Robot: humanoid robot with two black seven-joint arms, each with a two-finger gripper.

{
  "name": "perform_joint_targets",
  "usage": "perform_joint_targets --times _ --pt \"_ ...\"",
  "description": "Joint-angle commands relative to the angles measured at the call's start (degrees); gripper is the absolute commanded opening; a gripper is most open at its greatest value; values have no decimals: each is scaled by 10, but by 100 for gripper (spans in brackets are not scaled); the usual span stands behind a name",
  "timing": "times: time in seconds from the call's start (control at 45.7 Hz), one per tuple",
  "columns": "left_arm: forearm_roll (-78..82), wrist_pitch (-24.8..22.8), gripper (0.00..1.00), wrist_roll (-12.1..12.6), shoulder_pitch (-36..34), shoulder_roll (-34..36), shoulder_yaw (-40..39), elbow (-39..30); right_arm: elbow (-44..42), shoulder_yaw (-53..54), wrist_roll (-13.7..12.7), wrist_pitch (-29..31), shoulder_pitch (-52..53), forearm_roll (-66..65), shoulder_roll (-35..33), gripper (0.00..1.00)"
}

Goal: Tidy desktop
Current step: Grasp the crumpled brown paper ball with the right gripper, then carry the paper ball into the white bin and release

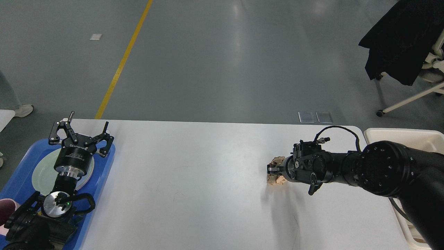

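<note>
The white desktop (194, 180) fills the lower half of the head view. On its right part lies a crumpled brown paper wad (276, 161), and a faint shadow lies on the tabletop in front of it. My right gripper (271, 170) reaches in from the right and is shut on the wad, which bulges above and below its dark fingers. My left gripper (81, 134) points upward at the far left, open and holding nothing, above a blue tray (104, 166).
The blue tray holds a pale green plate (43, 172), and a pink cup (5, 208) shows at its near-left corner. A cream bin (399, 133) stands off the desktop's right end. A chair draped in black cloth (402, 38) is on the floor beyond.
</note>
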Motion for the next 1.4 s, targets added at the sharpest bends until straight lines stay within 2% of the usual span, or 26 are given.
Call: perform_joint_targets --times 0.0,0.109,0.547,0.657,0.832,0.985,1.073,1.182,1.314,1.38 --pt "0 0 96 1 0 0 0 0 2 0 -7 0 2 2 0 0" --pt "0 0 96 0 0 0 0 0 3 1 -15 2 5 2 -1 0" --pt "0 0 96 1 -1 0 0 0 12 7 -17 7 12 2 -7 0" --pt "0 0 96 1 -1 -1 0 0 46 7 -20 13 36 3 -26 0" --pt "0 -1 96 1 -1 0 0 0 196 -2 -22 62 164 39 -101 0" --pt "0 -1 96 1 0 0 0 0 303 -45 -35 164 294 41 -146 0" --pt "0 -1 96 1 0 0 0 0 371 -85 -33 206 386 45 -151 0" --pt "1 0 96 1 0 0 0 0 451 -120 -29 231 503 46 -158 0" --pt "0 0 96 1 0 0 0 0 497 -155 -24 294 596 87 -182 0" --pt "0 0 96 1 0 0 0 0 515 -189 -8 325 625 99 -181 0"
